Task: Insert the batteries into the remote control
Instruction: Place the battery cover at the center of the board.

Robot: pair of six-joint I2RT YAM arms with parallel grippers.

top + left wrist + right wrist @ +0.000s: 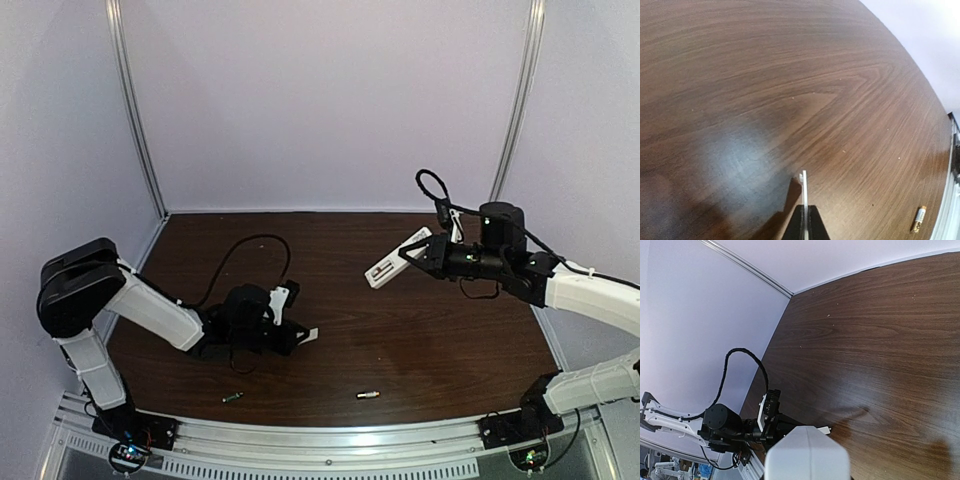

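The right gripper (418, 254) grasps the remote (393, 264) above the desk's right side. The left gripper (296, 338) pinches a white cover (311, 335). One battery (368, 394) and a second battery (233, 398) lie near the front edge.

the remote (807, 452) fills the bottom middle, seen end-on as a blurred white block. beyond it spreads the dark wood table (875, 340), running back to white walls (695, 315) that join at a metal strip (747, 267). at lower left the left arm (722, 422) sits low over the table, a black cable (740, 349) looping above it. a small white piece (824, 430) juts from its front end, just above the remote's top edge. a soft shadow (850, 415) lies on the wood beside the piece.
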